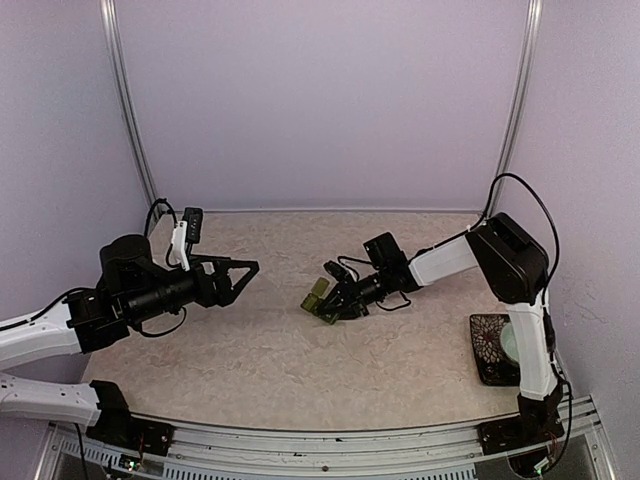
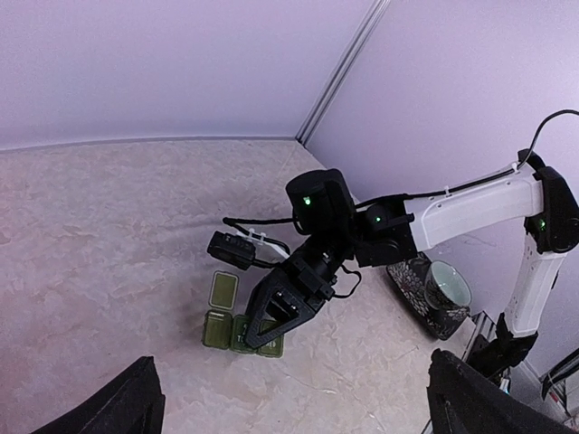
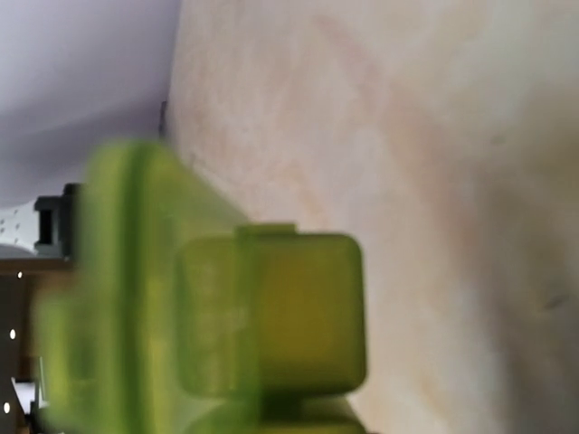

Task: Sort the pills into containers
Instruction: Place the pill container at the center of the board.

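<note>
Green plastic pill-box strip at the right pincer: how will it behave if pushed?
Green plastic pill-box strip is held in the right pincer, so it likely tips in the grip rather than slides on the smooth table. Looks light, rigid. Its open lid may flex if pushed.

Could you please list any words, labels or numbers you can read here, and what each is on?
No text can be read in any view.
Any marks on the small dark green plastic pill-box strip are too small or blurred to read.
</note>
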